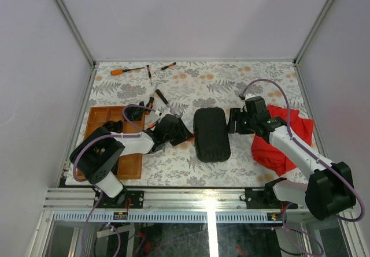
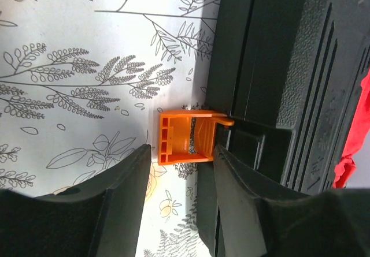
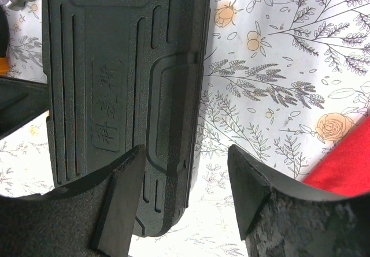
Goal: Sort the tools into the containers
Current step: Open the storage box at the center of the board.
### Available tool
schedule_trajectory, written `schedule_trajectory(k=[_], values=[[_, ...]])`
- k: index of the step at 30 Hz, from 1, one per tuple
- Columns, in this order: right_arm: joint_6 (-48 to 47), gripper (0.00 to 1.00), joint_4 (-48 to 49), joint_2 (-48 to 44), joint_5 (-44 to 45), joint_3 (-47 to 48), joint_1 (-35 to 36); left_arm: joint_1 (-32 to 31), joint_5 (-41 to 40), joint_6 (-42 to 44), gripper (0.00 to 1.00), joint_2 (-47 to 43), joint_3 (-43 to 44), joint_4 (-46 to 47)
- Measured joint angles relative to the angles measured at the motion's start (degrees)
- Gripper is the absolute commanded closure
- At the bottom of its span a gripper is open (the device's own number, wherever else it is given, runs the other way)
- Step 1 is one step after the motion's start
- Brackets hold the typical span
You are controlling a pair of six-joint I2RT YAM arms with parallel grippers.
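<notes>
Left fingers: closest to my lens, parted either side of the latch. A sliver of mat shows beside it, so I read the left gripper as released, clamping nothing.
Case: mid-table, lid down, between my two arms.
Right side: the right gripper is spread wide over the case's right edge, nothing in it.
Case handling: stiff moulded shell, ribbed and grainy, so the pads should bite. I judge it too broad to span, so I'd work an edge or the latch. Weight I cannot tell.
Latch handling: small, thin, hinged plastic, likely light and easy to snap. I'd take its free lip and pull gently while the right arm steadies the shell.
Tools: loose at the far left of the mat, some near the tray. They look slim and hard, so they probably roll.
Left wrist only: the latch appears swung out from the case's side; overhead, it is just a small orange tab.
Right wrist only: raised characters and ribs on the lid.
Top only: tray, scattered tools, full spread of the cloth.
</notes>
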Motion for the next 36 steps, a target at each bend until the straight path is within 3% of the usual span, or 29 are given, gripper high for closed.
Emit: schedule_trajectory(k=[7, 15, 23, 36], values=[[-0.02, 0.34, -1.03, 0.0, 1.38, 0.09, 1.16, 0.0, -1.64, 0.04, 0.62, 1.55, 1.86, -1.11], [-0.22, 0.15, -3.06, 0.7, 7.1, 3.61, 7.43, 0.11, -2.16, 0.0, 0.8, 3.04, 2.21, -0.7], [-0.07, 0.01, -4.55, 5.66, 17.38, 9.46, 19.17, 0.22, -2.4, -0.87, 0.88, 3.04, -0.22, 3.1], [1.07, 0.01, -5.9, 16.02, 32.7, 14.08, 34.75, -0.81, -1.53, -7.65, 0.98, 2.32, -6.27, 11.85]])
